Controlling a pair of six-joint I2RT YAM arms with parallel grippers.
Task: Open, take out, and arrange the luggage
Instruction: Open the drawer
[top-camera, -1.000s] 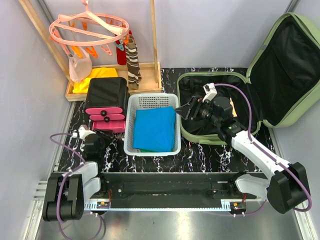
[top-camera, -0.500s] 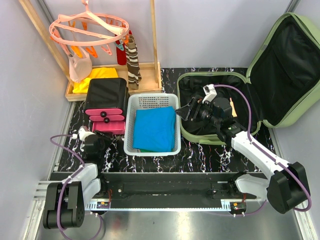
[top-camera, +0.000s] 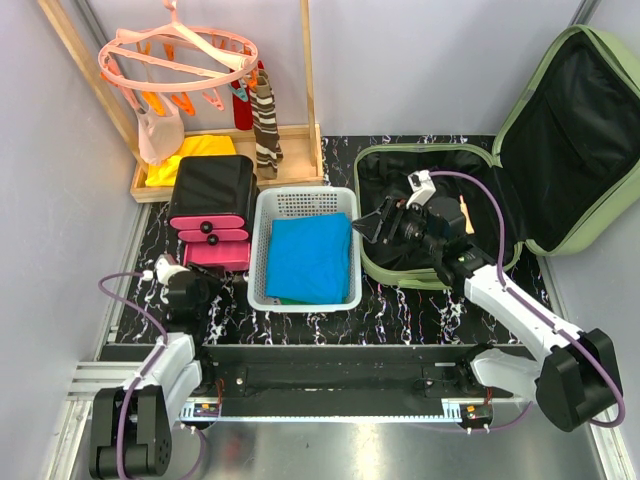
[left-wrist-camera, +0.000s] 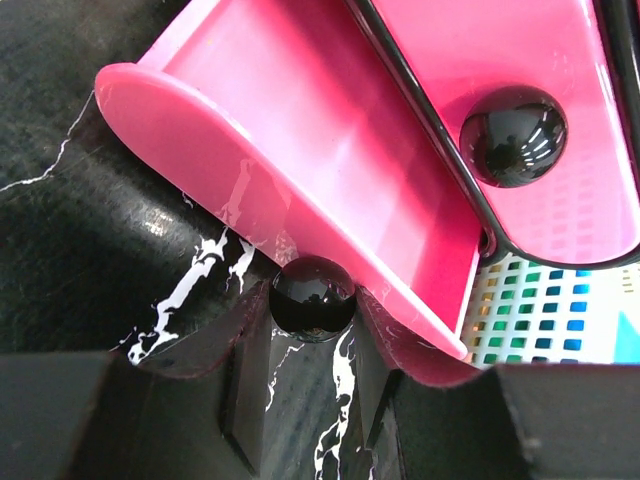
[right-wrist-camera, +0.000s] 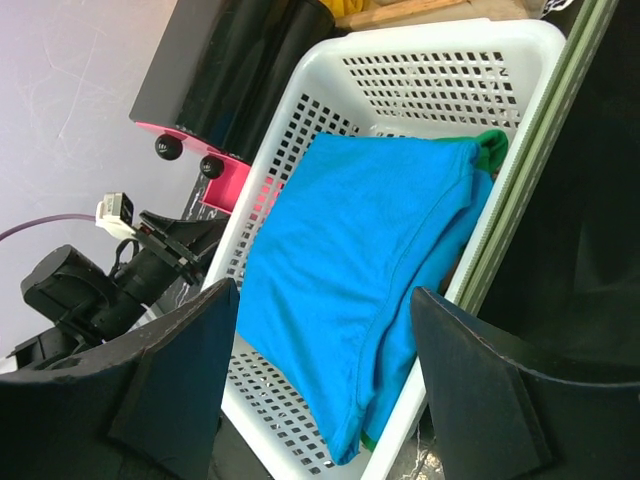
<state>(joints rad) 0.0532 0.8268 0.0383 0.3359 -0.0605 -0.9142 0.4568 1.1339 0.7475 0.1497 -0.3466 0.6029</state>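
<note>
Black marbled tabletop (top-camera: 400, 300): the luggage (top-camera: 570, 150) lies open at frame right, lid propped upper right. I have the right gripper (top-camera: 372, 222) spread wide and empty over its base's left edge, the nearer arm. The left gripper (left-wrist-camera: 312, 335), lower left, seems pinched on a drawer knob (left-wrist-camera: 312, 297).

Light-green hard-shell suitcase (top-camera: 605, 212): a smooth moulded shell with a soft, low sheen is seen.
Black fabric lining (top-camera: 570, 130): matt woven cloth, loosely creased.
White perforated plastic basket (top-camera: 300, 203): rigid plastic, faintly glossy.
Blue folded cloth (top-camera: 310, 258): soft, matt knit fabric.
Pink drawer front (left-wrist-camera: 330, 130): smooth, glossy plastic on which highlights are caught.
Black ball knob of the lower drawer (left-wrist-camera: 312, 300): polished, mirror-like.
Black white-veined table top (top-camera: 400, 305): marble-look finish, slightly shiny.
Pale wooden frame (top-camera: 308, 70): bare matt wood.
Pink round hanger (top-camera: 108, 62): smooth plastic.
</note>
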